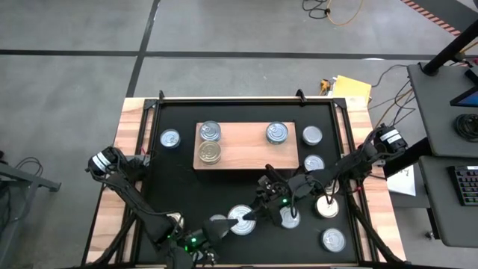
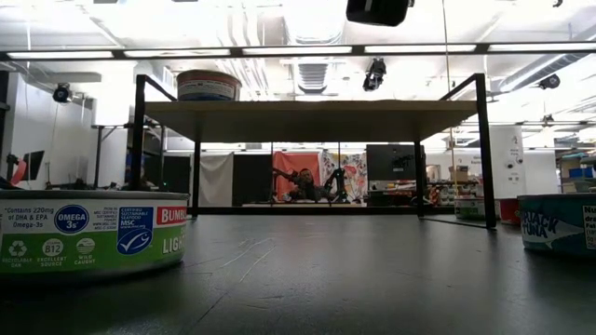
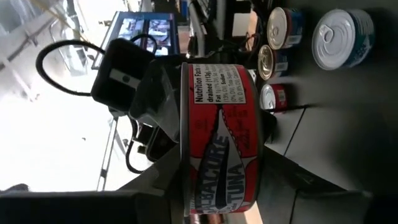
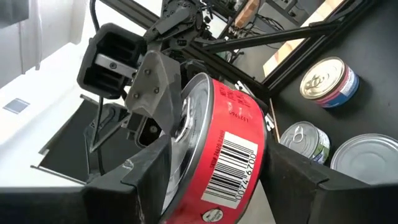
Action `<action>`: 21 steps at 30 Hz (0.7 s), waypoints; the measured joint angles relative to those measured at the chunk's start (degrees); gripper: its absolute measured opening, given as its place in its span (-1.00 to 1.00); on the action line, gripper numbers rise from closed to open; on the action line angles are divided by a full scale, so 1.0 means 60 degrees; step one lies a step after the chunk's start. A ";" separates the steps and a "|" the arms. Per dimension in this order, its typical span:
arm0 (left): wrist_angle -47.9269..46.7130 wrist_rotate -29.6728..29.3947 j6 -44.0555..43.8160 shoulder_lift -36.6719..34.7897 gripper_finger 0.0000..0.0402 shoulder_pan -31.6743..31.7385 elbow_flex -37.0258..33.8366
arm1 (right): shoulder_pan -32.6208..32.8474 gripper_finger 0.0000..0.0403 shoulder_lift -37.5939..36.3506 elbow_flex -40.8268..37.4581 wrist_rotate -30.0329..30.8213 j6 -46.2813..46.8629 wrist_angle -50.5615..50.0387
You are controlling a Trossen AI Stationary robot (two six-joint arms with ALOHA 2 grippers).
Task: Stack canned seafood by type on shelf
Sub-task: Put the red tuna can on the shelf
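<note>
A red-labelled tuna can hangs in the air over the mat's near middle, between both grippers. My left gripper comes from the near left and is shut on it. My right gripper comes from the far right. It is open, with one finger on each side of the same can. The light-wood shelf carries three cans: two at its left end and one at its right. Several more cans rest on the black mat. My left gripper pinches the can between its two fingers across its flat faces, one finger lying on the lid. The fingers come about level from the near left. The can is lifted clear of the mat and tilted. My right gripper's fingers flank the can's lid and bottom; whether they touch it I cannot tell.
Loose cans stand on the mat at the far left, beside the shelf's right end, and near right. In the low view the shelf stands raised on dark legs.
</note>
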 joint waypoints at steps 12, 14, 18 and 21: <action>0.0263 0.0752 -0.1390 -0.1012 -0.39 -0.0104 -0.1320 | -0.0034 0.08 -0.0033 0.0033 0.0207 -0.0293 -0.0169; 0.0486 0.0775 -0.1350 -0.1051 -0.39 -0.0104 -0.1496 | -0.0063 0.10 -0.0033 0.0039 0.0315 -0.0313 -0.0171; 0.0815 0.0548 -0.1164 -0.0937 -0.39 -0.0087 -0.1523 | -0.0099 0.15 -0.0011 0.0159 0.0293 -0.0322 -0.0324; 0.0886 0.0535 -0.1065 -0.0901 -0.39 -0.0042 -0.1508 | -0.0127 0.15 0.0012 0.0409 0.0163 -0.0441 -0.1008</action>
